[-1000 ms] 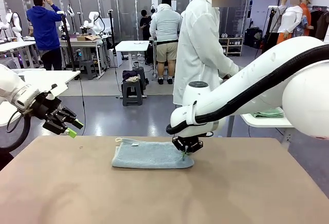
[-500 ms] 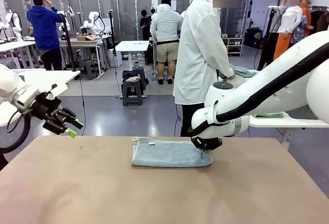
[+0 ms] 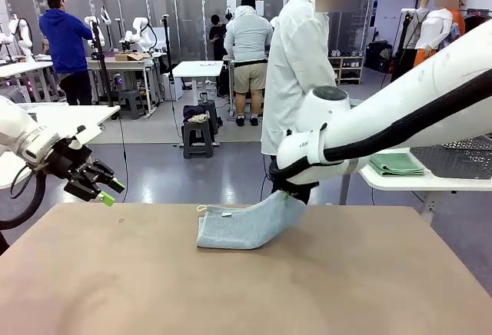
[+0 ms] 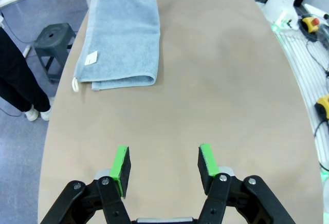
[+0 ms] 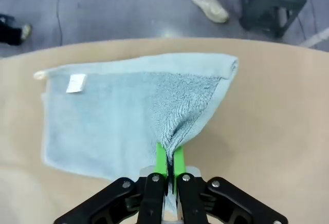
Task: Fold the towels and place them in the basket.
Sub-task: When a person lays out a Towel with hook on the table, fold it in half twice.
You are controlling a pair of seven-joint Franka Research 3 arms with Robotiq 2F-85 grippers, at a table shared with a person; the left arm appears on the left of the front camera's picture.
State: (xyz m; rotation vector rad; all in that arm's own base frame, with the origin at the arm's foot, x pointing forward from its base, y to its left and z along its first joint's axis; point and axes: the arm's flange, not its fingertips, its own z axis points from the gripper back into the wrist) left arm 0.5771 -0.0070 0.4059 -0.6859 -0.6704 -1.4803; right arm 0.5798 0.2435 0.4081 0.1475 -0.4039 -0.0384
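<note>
A pale blue-grey towel (image 3: 238, 229) lies folded lengthwise at the table's far middle, its loop and label at the left end. My right gripper (image 3: 289, 194) is shut on the towel's right corner (image 5: 180, 126) and holds that end lifted off the table. In the right wrist view the pads (image 5: 162, 162) pinch the terry cloth. My left gripper (image 3: 108, 190) hangs open above the table's left edge, well away from the towel (image 4: 122, 34), with nothing between its fingers (image 4: 121, 164). A mint green towel (image 3: 397, 164) lies folded on a white side table. The basket is on the same table.
A person in a white coat (image 3: 298, 81) stands just beyond the far edge, behind my right arm. The white side table (image 3: 400, 180) at the right also carries the pale grey mesh basket (image 3: 457, 157). A dark stool (image 5: 272, 0) stands on the floor beyond the table.
My right gripper dragged the towel to the right, then rose and swung back left, lifting the towel's right end off the table. The left arm has not moved.
</note>
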